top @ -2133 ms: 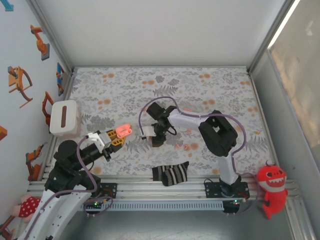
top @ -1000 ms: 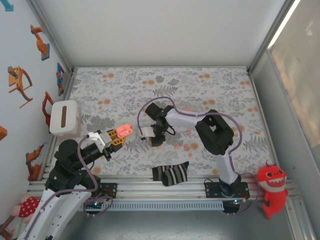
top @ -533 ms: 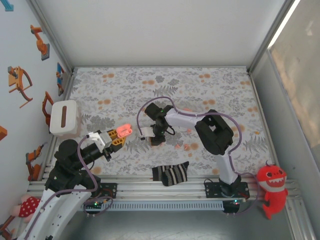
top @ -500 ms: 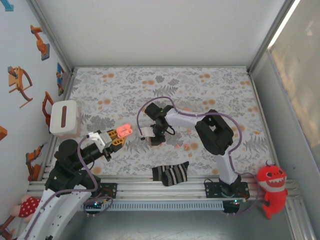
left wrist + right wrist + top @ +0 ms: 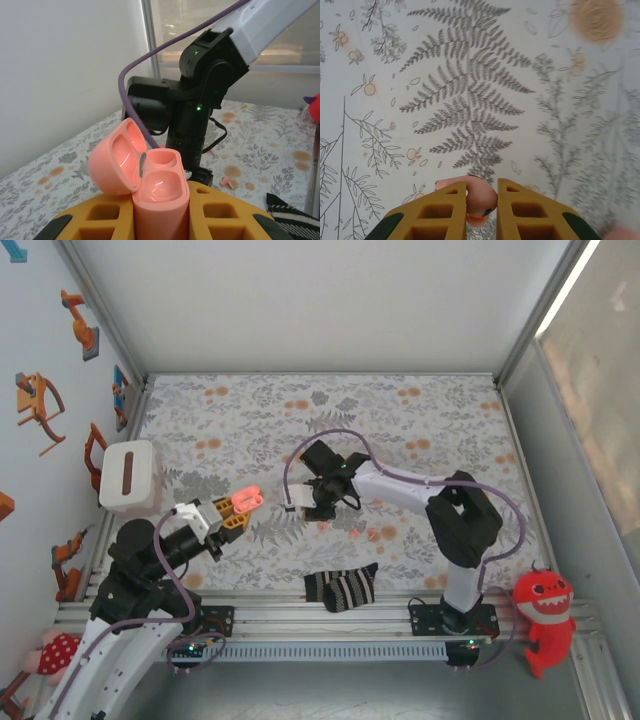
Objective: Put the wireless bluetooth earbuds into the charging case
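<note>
The right pincer is pressed onto a coral earbud, which sits squarely between its two yellow fingers at 6 o'clock in the right wrist view. Part of the earbud bulges out past the tips toward 12 o'clock. The earbud is clear of the cloth.

From above, the right pincer points down near the middle of the floral cloth. The loose earbuds lie on the cloth at about 4 o'clock from it, near but apart.

At 9 o'clock from the right pincer, well apart, the left pincer is clamped on the charging case and holds it above the cloth. In the left wrist view the charging case stands upright between the yellow fingers, with its lid hinged open toward 9 o'clock and both wells showing. The right arm rises behind it at 12 o'clock, and the loose earbuds lie at 3 o'clock of the case.

The cloth is pale grey with fern prints and orange flower prints. A striped sock lies at 6 o'clock of the right pincer, at the near edge. A white box with a slot stands at the 9 o'clock edge. A red plush toy sits off the cloth at 4 o'clock. White walls enclose the table, and the 9 o'clock wall bears stickers
</note>
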